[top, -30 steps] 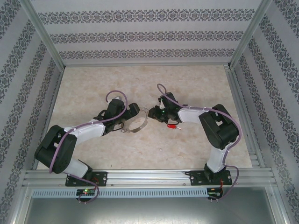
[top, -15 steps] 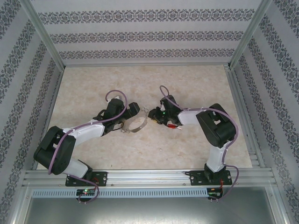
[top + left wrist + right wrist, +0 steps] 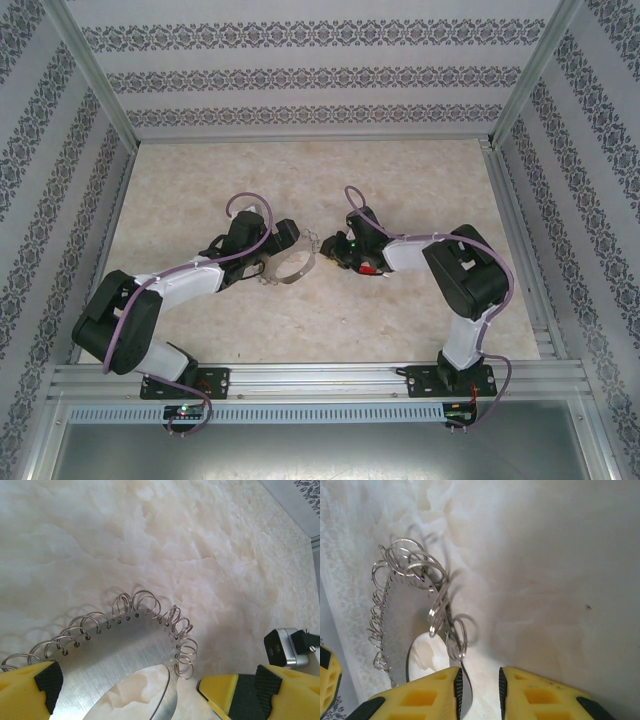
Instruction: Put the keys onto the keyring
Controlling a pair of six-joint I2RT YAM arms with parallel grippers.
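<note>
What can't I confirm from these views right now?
- Red key, top view: a tiny speck under the right arm; its shank and seating are unreadable.
- Keyring, left wrist view: its lower part is cut off by the frame edge.
- Right gripper, right wrist view: contact with the keyring edge is unclear.

Silver keyring, rim fringed with loops; red key beside it.

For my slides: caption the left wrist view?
Left gripper jaws wide open around the keyring, small wire loops fringing its rim, on the marbled table.
</note>
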